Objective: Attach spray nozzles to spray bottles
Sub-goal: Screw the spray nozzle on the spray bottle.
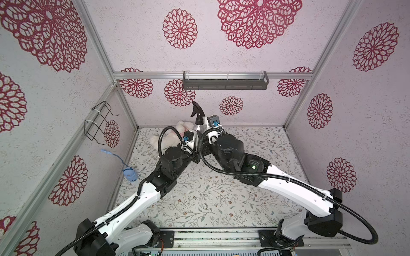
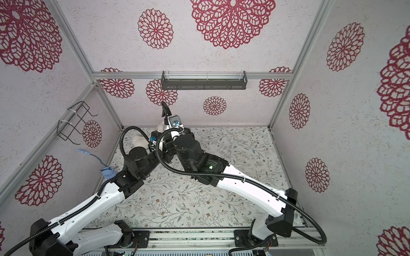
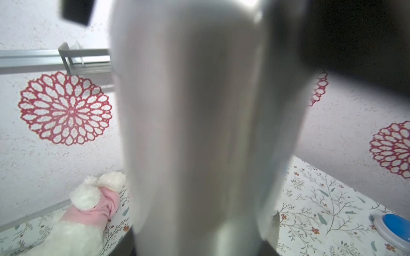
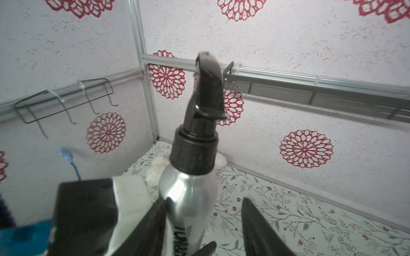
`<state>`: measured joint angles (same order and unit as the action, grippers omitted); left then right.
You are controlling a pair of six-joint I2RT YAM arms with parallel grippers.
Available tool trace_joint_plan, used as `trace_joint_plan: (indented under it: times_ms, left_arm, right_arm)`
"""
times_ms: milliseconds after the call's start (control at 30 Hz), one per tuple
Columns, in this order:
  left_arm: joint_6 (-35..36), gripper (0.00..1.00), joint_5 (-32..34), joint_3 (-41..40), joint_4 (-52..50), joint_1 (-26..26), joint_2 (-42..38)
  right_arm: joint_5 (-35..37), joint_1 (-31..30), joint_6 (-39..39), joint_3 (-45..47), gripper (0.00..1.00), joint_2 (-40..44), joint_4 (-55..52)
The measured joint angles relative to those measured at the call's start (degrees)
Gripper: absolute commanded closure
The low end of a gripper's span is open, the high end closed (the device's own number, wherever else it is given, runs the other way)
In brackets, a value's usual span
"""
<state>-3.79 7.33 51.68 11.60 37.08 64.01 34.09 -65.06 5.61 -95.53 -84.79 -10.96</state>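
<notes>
The silver bottle (image 4: 188,199) stands upright above the far middle of the worktop (image 1: 221,199), lifted between my two arms, with the black nozzle (image 4: 207,93) seated on its neck; the nozzle's collar (image 4: 194,153) covers the neck down to the shoulder, and the spray head tilts toward the back wall. Black lettering runs down the bottle's side. In a top view the nozzle (image 1: 198,110) rises above both my wrists, and the bottle's shoulder (image 1: 198,127) shows just under it. My left fingers (image 3: 275,226) are pinching the bottle low on its body; from the left wrist the bottle (image 3: 199,133) fills the middle of the view as a blurred grey column, and a dark sliver of a finger shows on either side of it at the bottom. My right fingers (image 4: 255,232) stand spread on either side of the upper body: one dark finger lies close against the bottle's side, though I cannot tell whether it touches, and the other stands clear of it with the floral worktop showing between. Behind the bottle, near the back wall, a white plush toy in pink clothing (image 3: 88,206) lies on the worktop. A grey shelf (image 1: 225,83) hangs on the back wall, a black wire rack (image 1: 99,120) on the left wall, and a small blue object (image 1: 131,174) sits at the worktop's left edge.
</notes>
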Motion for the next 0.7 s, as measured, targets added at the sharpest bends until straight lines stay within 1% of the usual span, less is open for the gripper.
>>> trace_joint_plan:
  times_ms: [100,267,367,433,500,600,700]
  left_arm:
    - [0.4,0.98,-0.7,0.0,1.4,0.0,-0.6]
    - [0.7,0.98,-1.6,0.0,1.9,0.0,-0.7]
    - [0.9,0.98,-2.7,-0.1,2.3,0.0,-0.7]
    - [0.9,0.98,-3.7,-0.1,2.4,0.0,-0.8]
    - [0.9,0.98,-4.8,-0.1,2.4,0.0,-0.8]
    - [0.9,0.97,-6.0,-0.1,2.5,0.0,-0.8]
    - [0.8,0.98,-7.5,-0.1,2.5,0.0,-0.8]
  right_arm:
    - [-4.2,0.0,0.0,0.8,0.4,2.8,-2.0]
    - [-8.7,0.1,0.0,3.5,0.38,7.4,-3.1]
    - [-12.7,1.4,0.0,4.0,0.37,8.9,-3.6]
    - [-17.9,4.0,0.0,3.2,0.37,9.0,-4.1]
    - [-24.9,8.9,0.6,2.2,0.35,9.0,-4.4]
    - [-33.5,14.6,1.2,0.9,0.33,9.0,-4.5]
    - [-40.2,17.3,1.6,-0.8,0.32,8.4,-4.3]
